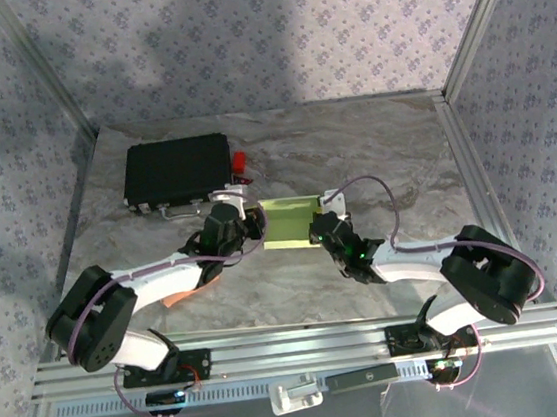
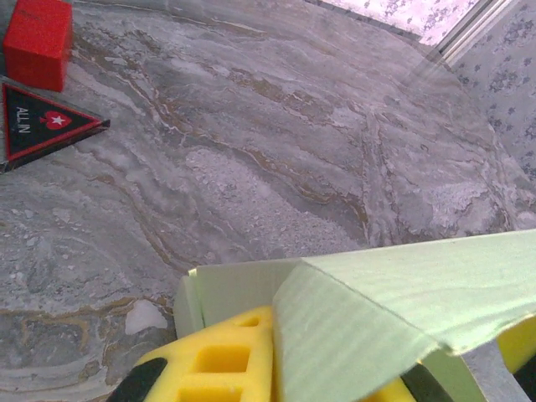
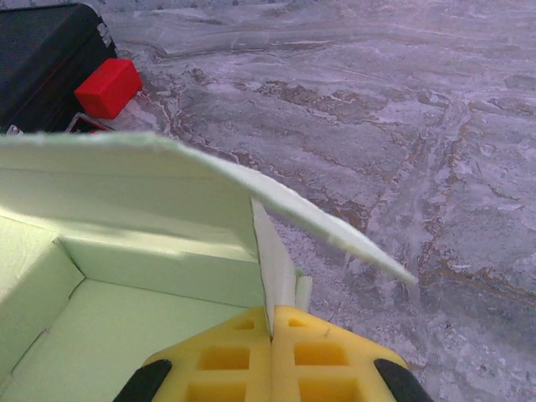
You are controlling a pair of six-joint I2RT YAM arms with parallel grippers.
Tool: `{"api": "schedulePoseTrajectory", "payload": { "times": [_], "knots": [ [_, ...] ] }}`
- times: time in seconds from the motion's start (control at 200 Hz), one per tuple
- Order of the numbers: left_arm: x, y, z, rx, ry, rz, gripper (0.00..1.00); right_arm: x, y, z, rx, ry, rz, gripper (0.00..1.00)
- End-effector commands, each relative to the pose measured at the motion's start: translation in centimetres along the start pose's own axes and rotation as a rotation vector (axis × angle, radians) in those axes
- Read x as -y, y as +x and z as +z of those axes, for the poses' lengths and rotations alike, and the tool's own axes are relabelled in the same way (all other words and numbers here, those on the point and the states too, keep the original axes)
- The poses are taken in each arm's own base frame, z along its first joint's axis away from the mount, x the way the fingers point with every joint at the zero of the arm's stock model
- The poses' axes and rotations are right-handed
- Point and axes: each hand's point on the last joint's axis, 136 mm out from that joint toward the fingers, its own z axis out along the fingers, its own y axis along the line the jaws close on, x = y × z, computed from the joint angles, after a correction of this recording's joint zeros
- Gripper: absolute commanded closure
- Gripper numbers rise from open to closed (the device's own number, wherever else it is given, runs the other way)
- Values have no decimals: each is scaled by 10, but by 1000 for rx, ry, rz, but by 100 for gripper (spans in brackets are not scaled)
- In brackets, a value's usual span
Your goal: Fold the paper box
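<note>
The pale green paper box [image 1: 290,221] lies half-formed in the middle of the table between both arms. My left gripper [image 1: 252,222] holds its left end. In the left wrist view the yellow fingers [image 2: 219,362] are shut on the box [image 2: 402,293], whose bent flap covers much of the jaws. My right gripper [image 1: 318,232] is at the box's right end. In the right wrist view this gripper [image 3: 273,325] is shut on a thin upright side wall [image 3: 275,272], with the box floor [image 3: 126,322] to the left and a large flap [image 3: 167,180] arching over it.
A black case [image 1: 176,172] sits at the back left with a red block [image 1: 239,161] beside it. A black and red triangular card [image 2: 42,126] lies near the red block [image 2: 38,42]. Something orange [image 1: 178,300] lies under the left arm. Metal frame posts and patterned walls ring the marbled table [image 1: 393,155].
</note>
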Motion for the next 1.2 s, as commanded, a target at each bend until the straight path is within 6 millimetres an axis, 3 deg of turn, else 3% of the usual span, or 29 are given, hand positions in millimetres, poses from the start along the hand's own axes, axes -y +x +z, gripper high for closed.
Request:
{"api": "schedulePoseTrajectory", "payload": {
  "times": [0.0, 0.235, 0.61, 0.755, 0.869, 1.029, 1.194],
  "knots": [
    [-11, 11, -6, -17, -54, -7, 91, 8, 8, -5, -25, 37, 3, 93],
    [-18, 21, -8, -18, -91, -3, 92, 11, 14, -20, -40, 29, 25, 84],
    [-15, 25, -5, -17, -108, 21, 93, 1, -12, -60, -30, -80, 78, 55],
    [-14, 24, -5, -20, -113, 29, 93, -4, -18, -82, -39, -143, 102, 52],
    [-14, 24, -6, -21, -114, 35, 93, -6, -37, -108, 0, -208, 145, 50],
    [-12, 23, -6, -18, -110, 36, 93, 13, -73, -138, 56, -205, 235, 46],
    [-6, 15, -9, -11, -98, 25, 94, 50, -104, -143, 32, -70, 335, 43]
  ]
}}
